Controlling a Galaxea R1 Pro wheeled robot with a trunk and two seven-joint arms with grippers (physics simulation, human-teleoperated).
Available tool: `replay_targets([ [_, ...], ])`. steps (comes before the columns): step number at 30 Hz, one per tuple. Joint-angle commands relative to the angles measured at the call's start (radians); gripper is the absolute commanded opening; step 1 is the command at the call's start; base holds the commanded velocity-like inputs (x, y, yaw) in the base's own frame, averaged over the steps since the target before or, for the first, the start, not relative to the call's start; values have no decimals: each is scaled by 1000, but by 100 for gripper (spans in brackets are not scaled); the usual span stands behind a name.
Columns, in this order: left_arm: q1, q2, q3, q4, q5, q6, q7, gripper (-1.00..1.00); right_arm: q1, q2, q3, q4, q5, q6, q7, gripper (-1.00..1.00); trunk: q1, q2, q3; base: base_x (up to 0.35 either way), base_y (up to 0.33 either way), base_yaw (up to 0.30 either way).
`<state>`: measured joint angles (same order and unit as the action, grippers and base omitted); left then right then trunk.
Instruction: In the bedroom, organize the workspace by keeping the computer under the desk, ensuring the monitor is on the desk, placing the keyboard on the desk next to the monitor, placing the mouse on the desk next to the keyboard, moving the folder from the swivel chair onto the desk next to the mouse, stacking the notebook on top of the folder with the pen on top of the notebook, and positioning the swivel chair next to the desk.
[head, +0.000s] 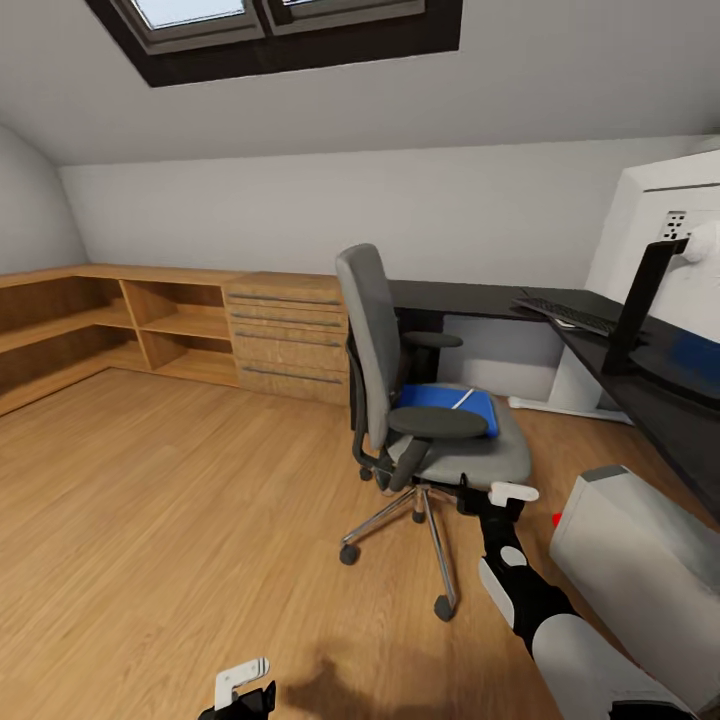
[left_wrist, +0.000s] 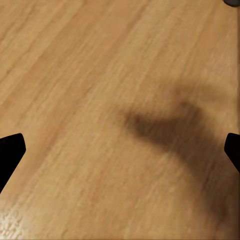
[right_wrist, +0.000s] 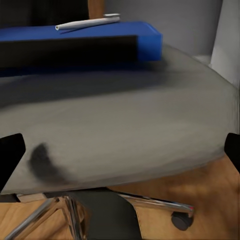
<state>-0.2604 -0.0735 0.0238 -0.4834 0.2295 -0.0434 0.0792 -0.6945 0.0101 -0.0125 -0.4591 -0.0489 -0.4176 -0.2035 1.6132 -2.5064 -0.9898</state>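
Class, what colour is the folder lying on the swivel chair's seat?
Bright blue. The folder shows best in the right wrist view, lying on the grey seat.

Attic home-office room, sloped ceiling with skylight (head: 270, 15), wood plank floor (head: 170, 520), low wooden shelving (head: 120, 325) and drawers (head: 288, 335) along the wall, swivel chair (head: 400, 380), black bench (head: 480, 297) with keyboard (head: 568, 312) and monitor (head: 665, 260)

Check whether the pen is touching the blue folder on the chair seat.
Touching. In the right wrist view the pen lies flat along the top of the folder, no gap beneath it. The head view agrees: it rests on the folder on the chair.
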Motion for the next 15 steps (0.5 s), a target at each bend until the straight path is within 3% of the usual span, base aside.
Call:
replay_targets([
  [1,0,-1,2,0,5,-3,1,100,0,-1,-2,1,-5,-4,1,100,0,0,-1,17,-45,0],
  [12,0,0,2,0,5,-3,1,100,0,-14,-8,-1,-8,13,1,100,0,0,-1,5,-12,0],
  [15,0,0,2,0,5,-3,1,100,0,-19,-32,-2,-10,20,1,100,0,0,-1,0,0,0],
])
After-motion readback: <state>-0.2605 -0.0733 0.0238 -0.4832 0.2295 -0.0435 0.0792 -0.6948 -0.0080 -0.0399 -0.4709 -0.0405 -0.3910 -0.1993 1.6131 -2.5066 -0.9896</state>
